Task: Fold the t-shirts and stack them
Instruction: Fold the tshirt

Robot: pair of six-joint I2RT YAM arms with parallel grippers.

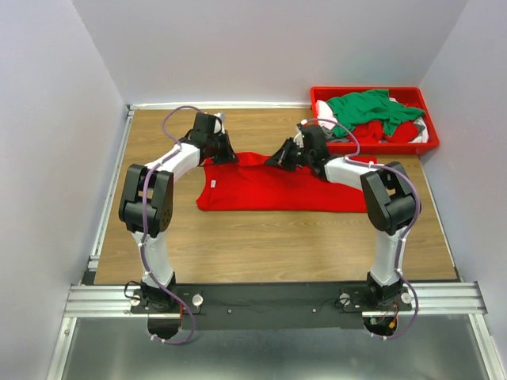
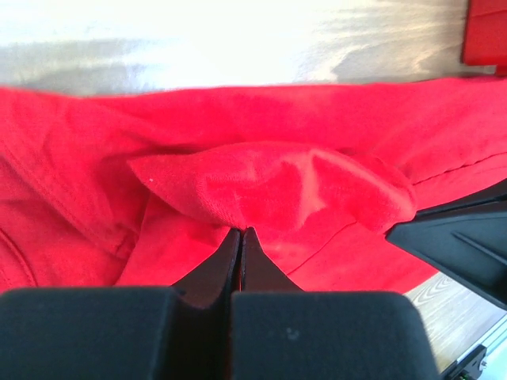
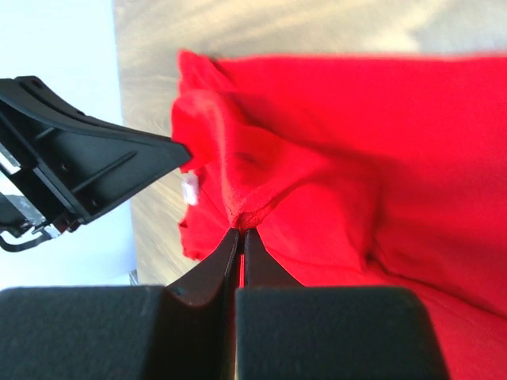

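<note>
Both claws grip the far edge of the red t-shirt.

The red t-shirt (image 1: 277, 190) lies folded into a long strip across the middle of the wooden table (image 1: 277, 245). The left gripper (image 1: 225, 153) and right gripper (image 1: 279, 158) sit close together at its far edge. In each wrist view the jaws are pressed together on a raised tuck of red cloth, so both are pinching the shirt. The shirt is already past the first fold. The next move likely calls for both arms to open and let go of the cloth. More shirts wait in the red bin (image 1: 432, 127) at the far right corner, with a green t-shirt (image 1: 368, 107) on top of red and white ones. Plain pale walls (image 1: 47, 119) close in the table on the left, far and right sides.
</note>
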